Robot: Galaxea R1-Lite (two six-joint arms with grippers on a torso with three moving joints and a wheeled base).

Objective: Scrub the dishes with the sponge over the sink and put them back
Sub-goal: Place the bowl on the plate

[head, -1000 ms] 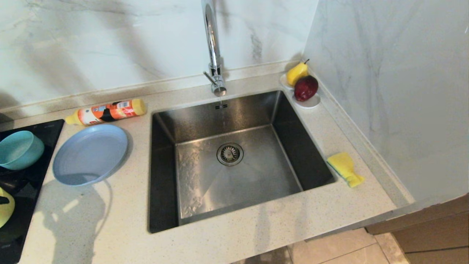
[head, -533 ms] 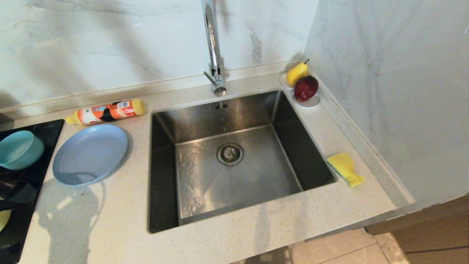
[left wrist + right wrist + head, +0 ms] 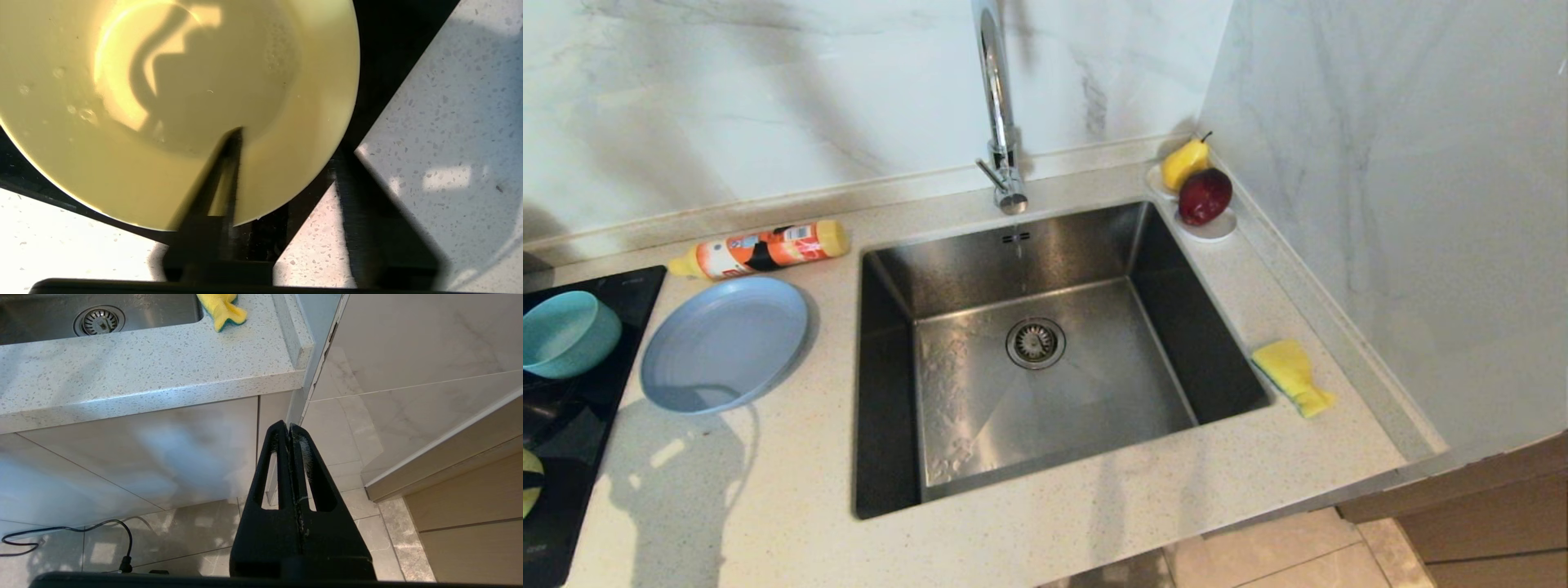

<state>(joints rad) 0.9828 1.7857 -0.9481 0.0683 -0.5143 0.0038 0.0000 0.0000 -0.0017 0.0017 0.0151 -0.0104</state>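
Left gripper (image 3: 282, 163) jaws straddle the yellow bowl (image 3: 122, 102) rim, seemingly pinching it. Next: lift it to the sink (image 3: 1054, 367). Right gripper (image 3: 289, 430) parked, jaws pressed together.

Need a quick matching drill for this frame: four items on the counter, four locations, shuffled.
Items:
1. yellow foam sponge
2. wide grey-blue plate
3. small teal-blue bowl
4. orange detergent bottle

Places:
A. on the black cooktop
B. lying on its side near the back wall, behind the plate
C. on the counter right of the steel sink
D. on the counter between cooktop and sink

Pairs: 1-C, 2-D, 3-A, 4-B
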